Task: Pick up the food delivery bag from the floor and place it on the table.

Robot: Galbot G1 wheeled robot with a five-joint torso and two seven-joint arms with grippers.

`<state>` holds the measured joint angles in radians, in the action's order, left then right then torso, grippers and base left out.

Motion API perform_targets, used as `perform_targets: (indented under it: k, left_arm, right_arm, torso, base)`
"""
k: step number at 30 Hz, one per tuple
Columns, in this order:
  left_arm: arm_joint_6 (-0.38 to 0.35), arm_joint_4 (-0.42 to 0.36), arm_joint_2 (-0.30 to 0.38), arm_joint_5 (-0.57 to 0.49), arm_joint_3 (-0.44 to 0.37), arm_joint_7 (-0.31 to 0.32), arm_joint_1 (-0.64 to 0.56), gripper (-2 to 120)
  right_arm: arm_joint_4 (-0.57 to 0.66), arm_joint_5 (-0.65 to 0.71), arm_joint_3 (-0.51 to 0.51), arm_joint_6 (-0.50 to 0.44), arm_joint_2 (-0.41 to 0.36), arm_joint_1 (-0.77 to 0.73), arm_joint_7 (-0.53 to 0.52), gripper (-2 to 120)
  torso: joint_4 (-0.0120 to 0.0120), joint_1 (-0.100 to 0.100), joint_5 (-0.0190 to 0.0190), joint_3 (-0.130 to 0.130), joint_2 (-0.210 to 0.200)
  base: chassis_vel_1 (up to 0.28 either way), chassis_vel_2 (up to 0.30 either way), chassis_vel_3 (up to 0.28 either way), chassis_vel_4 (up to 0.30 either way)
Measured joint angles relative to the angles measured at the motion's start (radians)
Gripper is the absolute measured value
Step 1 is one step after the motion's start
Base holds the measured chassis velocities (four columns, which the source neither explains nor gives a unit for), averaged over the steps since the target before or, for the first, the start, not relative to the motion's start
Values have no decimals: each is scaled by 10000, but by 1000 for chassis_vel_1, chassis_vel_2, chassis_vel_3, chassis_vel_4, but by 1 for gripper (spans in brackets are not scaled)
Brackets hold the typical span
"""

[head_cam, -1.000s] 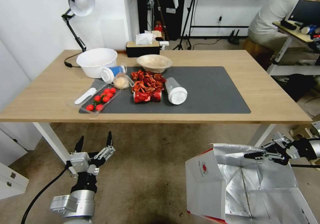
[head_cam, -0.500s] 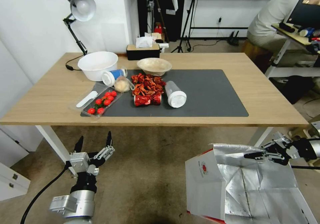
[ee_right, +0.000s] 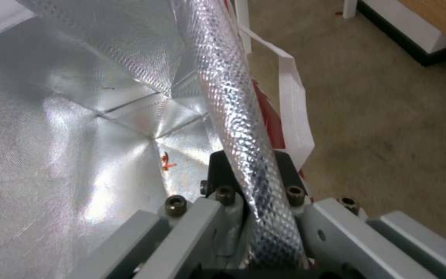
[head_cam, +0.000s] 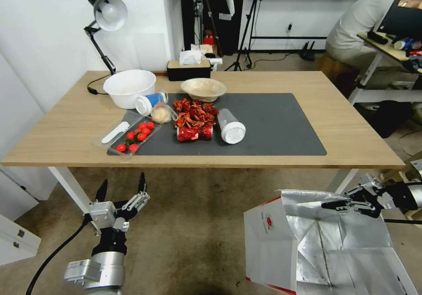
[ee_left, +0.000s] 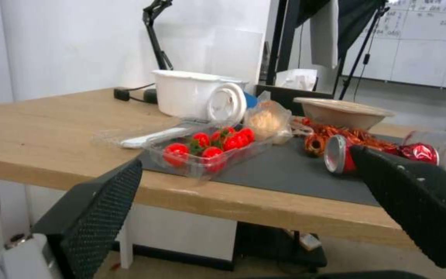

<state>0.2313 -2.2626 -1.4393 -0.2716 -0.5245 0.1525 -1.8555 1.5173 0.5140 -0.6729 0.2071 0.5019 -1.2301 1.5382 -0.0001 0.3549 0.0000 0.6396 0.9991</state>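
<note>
The right gripper [head_cam: 336, 205] is clamped on the top rim of the food delivery bag [head_cam: 316, 246], a large boxy white paper bag with red sides, a silver foil lining and a small round red logo. In the right wrist view the foil-lined rim runs straight between the two fingers [ee_right: 218, 170], pinched tight, with the open foil interior on one side of them and a white paper handle [ee_right: 295, 100] looping on the other. The bag hangs open-mouthed above the brownish floor [head_cam: 198, 224], below the near edge of the table [head_cam: 307, 79], a wide light-wood top on white legs carrying a large dark grey mat [head_cam: 272, 123].

The left gripper [head_cam: 121, 188] hangs low in front of the table's near edge, well apart from the bag, its two black fingers [ee_left: 99, 209] spread wide and holding nothing. Beyond them on the table lies a clear plastic tray of red cherry tomatoes [ee_left: 207, 147].
</note>
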Motion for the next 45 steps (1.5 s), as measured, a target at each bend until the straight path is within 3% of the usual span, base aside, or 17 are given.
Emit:
perform_targets:
  k: [19,31,45]
  left_arm:
    - [146,49,-132,103,12,10,18,100]
    - [155,-89,-144,69,-11,186,78,100]
    - [167,-202,-201,79,-21,219,23,100]
  right_arm:
    - [-9,633,-140,183,-198,-165,0,0]
    - [324,3012,-760,895,-944,-821,0,0]
    - [762,6156,-1738,1828,-1085,-1206,-93,0]
  torso:
    - [1,-29,0,-37,-64]
    - [0,-39,1,-50,-87]
    - [0,-46,-1,-56,-96]
  base:
    - [0,0,0,0]
    - [0,0,0,0]
    - [0,0,0,0]
